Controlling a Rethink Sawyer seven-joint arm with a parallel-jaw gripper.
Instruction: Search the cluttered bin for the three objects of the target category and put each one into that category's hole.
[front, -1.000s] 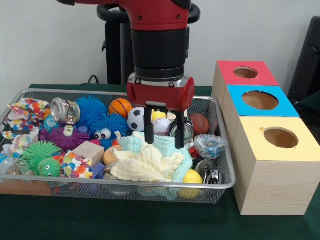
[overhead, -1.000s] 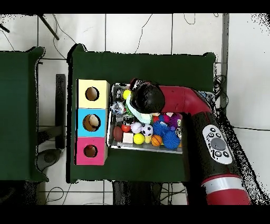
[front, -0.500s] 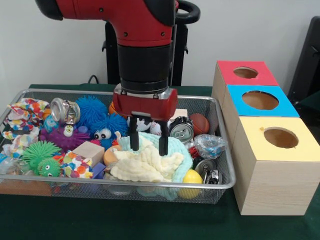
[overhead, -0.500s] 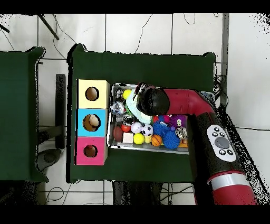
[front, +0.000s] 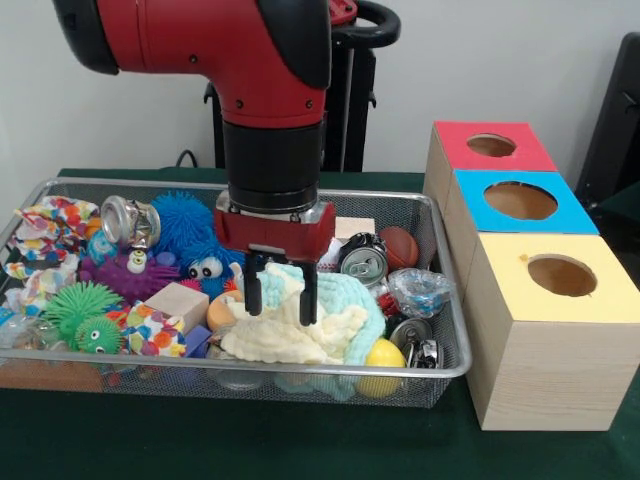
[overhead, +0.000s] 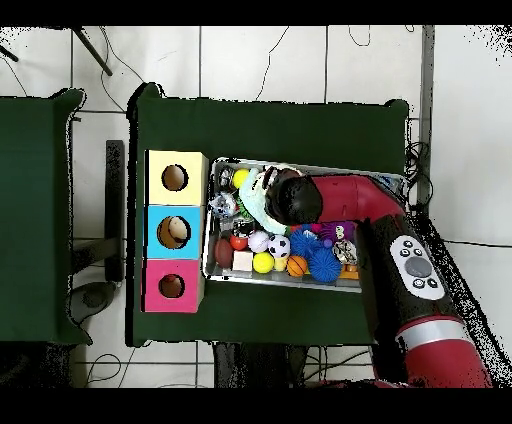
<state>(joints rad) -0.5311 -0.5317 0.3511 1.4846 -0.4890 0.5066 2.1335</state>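
Note:
The silver wire-mesh bin (front: 250, 371) is full of clutter; it also shows in the overhead view (overhead: 209, 262). My gripper (front: 282, 296) is open and low in the bin's middle. Its two black fingers (front: 253, 288) straddle a raised fold where a pale yellow cloth (front: 290, 338) lies on a mint cloth (front: 352, 300). In the overhead view the arm's wrist (overhead: 290, 198) hides the gripper, and the mint cloth (overhead: 255, 197) shows beside it. Three wooden boxes with holes stand beside the bin: red top (front: 462, 157), blue top (front: 478, 214), yellow top (front: 515, 290).
The bin holds crushed cans (front: 130, 220) (front: 362, 260), blue spiky balls (front: 185, 220), a green spiky ball (front: 80, 310), a purple toy (front: 125, 272), a wooden block (front: 177, 300), a yellow ball (front: 385, 355), a brown football (front: 400, 245), a patterned cloth (front: 55, 225) and clear plastic (front: 420, 290).
My gripper has moved left in the front view and come down from above the balls, and its fingers now sit in the cloths. The fingers' spread looks unchanged.

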